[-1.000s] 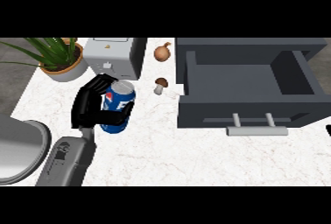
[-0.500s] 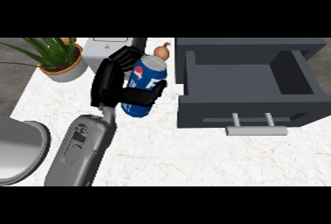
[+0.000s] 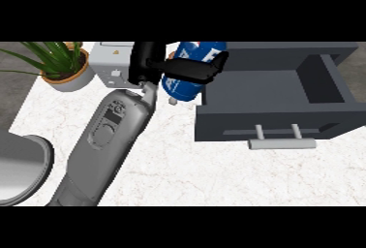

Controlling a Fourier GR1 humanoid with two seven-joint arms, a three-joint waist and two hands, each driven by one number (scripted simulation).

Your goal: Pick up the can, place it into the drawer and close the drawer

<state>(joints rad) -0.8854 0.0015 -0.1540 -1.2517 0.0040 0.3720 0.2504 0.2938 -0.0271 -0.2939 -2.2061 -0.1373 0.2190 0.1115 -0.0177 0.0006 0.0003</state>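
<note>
While robot hand (image 3: 189,70) curls round it | can (image 3: 183,89) tilted | at drawer (image 3: 271,116) left edge

Premises: domestic kitchen. Evidence: a white marble-patterned table (image 3: 214,179); a dark grey drawer (image 3: 236,127) standing open, with a bar handle (image 3: 281,143); a small white appliance (image 3: 111,70) at the back edge; a potted plant (image 3: 63,68) beside it.

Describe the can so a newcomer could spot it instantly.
Find the open dark grey drawer at the right of the white counter. Just at its left wall, near the back, the black left hand curls round the can. It is the only blue thing in view, with white lettering, unlike the white appliance and potted plant to its left.
</note>
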